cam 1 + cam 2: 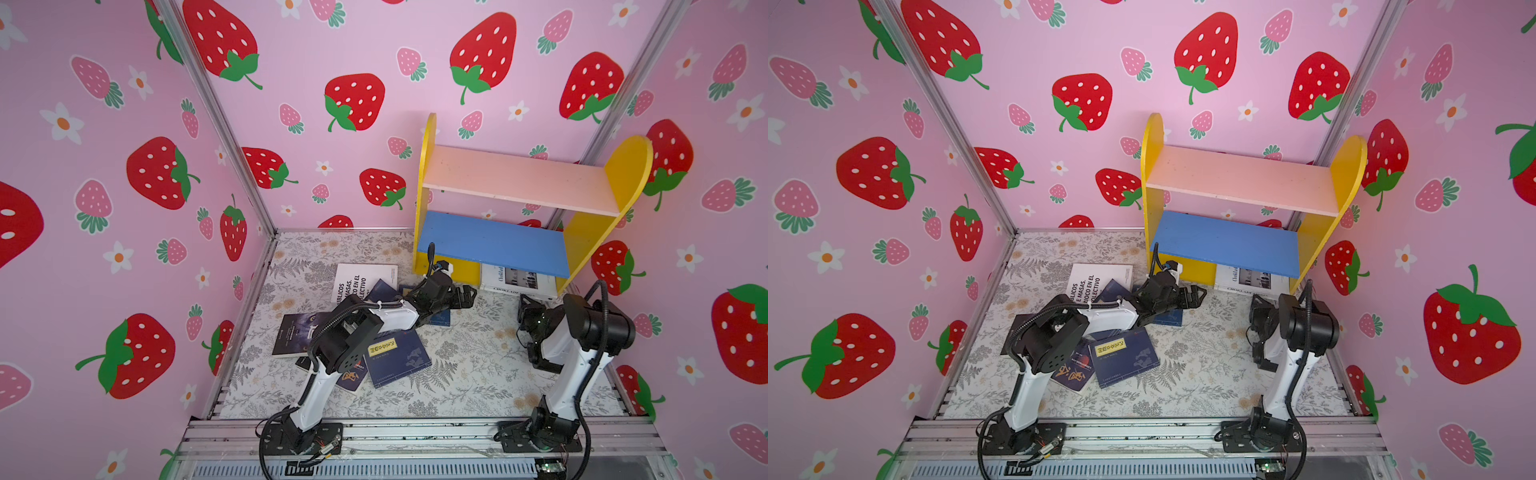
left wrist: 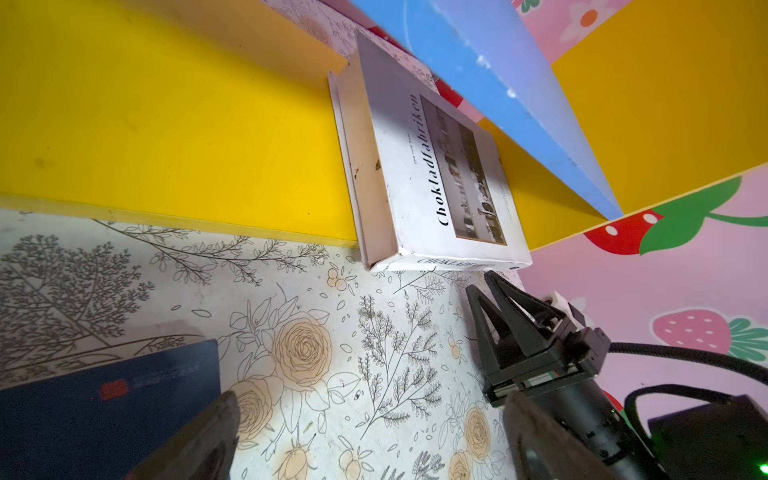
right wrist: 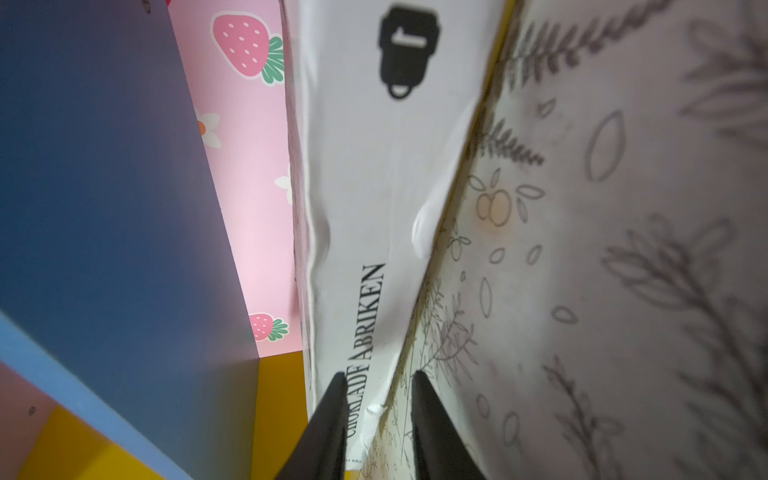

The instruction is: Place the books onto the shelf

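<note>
The shelf [image 1: 623, 174] stands at the back right; nothing lies on its pink board [image 1: 515, 178] or its blue board [image 1: 494, 241]. A white book [image 1: 515, 279] [image 2: 436, 174] lies flat on the yellow bottom board under the blue board. My right gripper [image 3: 378, 374] [image 1: 525, 301] straddles the corner of its spine [image 3: 365, 324], its jaws narrow, with a gap showing on the cloth side. My left gripper [image 2: 374, 415] [image 1: 465, 295] is wide open over bare cloth, beside a navy book [image 2: 104, 407]. Several more books lie scattered at left, among them a white one [image 1: 357, 278] and a navy one with a yellow label [image 1: 399, 353].
Strawberry-print walls [image 1: 124, 166] close in the left, back and right. An aluminium rail [image 1: 415, 436] with both arm bases runs along the front. The left arm's elbow [image 1: 345, 332] hangs over the book pile. Floral cloth [image 1: 478, 374] covers the table.
</note>
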Motion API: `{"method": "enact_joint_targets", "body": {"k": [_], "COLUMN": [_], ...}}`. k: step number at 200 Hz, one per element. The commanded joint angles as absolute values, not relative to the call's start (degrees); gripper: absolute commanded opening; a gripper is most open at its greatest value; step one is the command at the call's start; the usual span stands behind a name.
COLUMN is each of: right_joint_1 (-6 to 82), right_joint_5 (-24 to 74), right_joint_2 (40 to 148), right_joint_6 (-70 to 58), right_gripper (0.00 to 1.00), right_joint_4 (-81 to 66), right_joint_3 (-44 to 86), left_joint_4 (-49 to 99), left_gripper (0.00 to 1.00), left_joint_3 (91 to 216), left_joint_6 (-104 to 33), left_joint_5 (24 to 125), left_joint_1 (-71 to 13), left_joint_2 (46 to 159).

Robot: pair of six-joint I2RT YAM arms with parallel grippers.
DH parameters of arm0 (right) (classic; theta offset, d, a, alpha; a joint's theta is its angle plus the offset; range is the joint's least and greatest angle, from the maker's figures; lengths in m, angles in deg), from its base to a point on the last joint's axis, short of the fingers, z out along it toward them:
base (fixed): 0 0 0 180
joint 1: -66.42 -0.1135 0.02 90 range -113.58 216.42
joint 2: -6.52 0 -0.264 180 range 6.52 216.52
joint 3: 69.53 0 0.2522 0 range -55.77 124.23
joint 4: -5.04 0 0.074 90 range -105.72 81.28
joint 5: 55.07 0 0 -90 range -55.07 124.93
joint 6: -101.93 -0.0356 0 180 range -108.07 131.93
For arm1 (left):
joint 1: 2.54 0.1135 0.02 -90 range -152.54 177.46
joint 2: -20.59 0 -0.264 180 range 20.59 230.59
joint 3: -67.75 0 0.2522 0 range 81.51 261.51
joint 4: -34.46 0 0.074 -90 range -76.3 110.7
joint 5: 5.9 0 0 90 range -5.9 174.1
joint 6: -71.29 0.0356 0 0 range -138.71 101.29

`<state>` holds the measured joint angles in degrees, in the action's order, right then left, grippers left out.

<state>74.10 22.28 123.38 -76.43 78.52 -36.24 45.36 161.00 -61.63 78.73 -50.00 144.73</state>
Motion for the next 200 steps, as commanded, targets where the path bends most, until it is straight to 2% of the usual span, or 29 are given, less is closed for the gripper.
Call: {"method": "enact_joint_targets", "body": {"k": [1,116,200], "right_joint_1": [74.5,74.5,74.3], "right_joint_5": [23.8,24.0,23.2], "right_joint_2": [129.1,133.1,130.5], "right_joint_6": [-76.8,-77.9,-77.0], "right_gripper": [0.28,0.27,0.29], "right_joint_4": [98.5,98.5,98.5], "right_joint_3": [-37.5,-34.6,-38.3], "left_joint_4": [48.3,45.6,43.0], "left_gripper": [1.00,1.00,1.00], "left_joint_3": [160.7,166.1,174.8], "left_joint_6": [-63.4,-61.3,-56.6], "left_joint_5": [77.1,76.7,77.7], "left_joint_1": [-49.3,-48.7,-48.6], "left_joint_2": [145.9,149.2,154.0]}}
